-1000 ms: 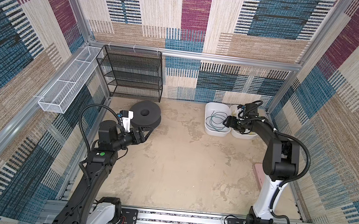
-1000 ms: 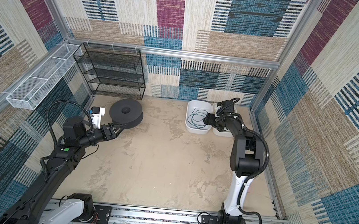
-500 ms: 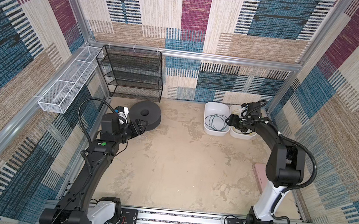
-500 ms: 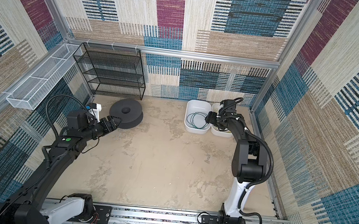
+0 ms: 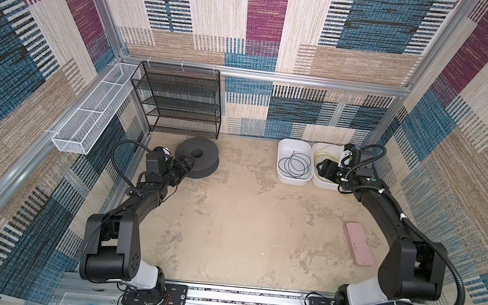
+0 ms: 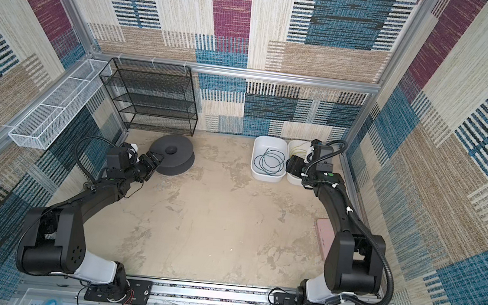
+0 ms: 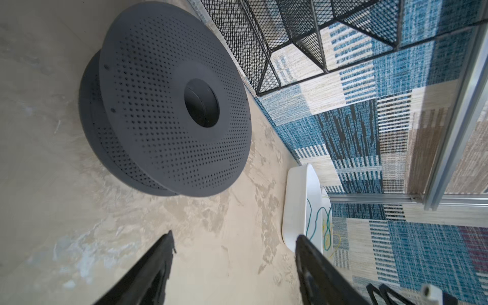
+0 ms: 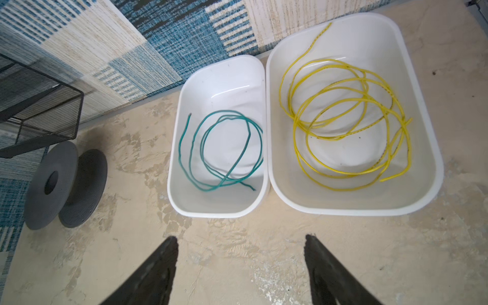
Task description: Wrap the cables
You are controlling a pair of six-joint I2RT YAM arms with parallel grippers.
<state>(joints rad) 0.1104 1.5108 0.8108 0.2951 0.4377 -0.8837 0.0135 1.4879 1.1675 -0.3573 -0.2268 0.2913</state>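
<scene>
Cables coiled in tubs, both grippers spread wide and empty
The teal cable (image 8: 236, 161) lies in a white tub (image 8: 211, 211) and the yellow cable (image 8: 340, 137) in the neighbouring tub (image 8: 343, 210), at the table's back right corner. The left gripper (image 7: 234, 235) faces the grey spool (image 7: 163, 111), and the right gripper (image 8: 241, 237) is near the tubs.

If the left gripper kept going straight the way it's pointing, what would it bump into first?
Probably the spool: the left gripper, jaws open, points at its near rim. From the wrist view it might only clip the edge.
</scene>
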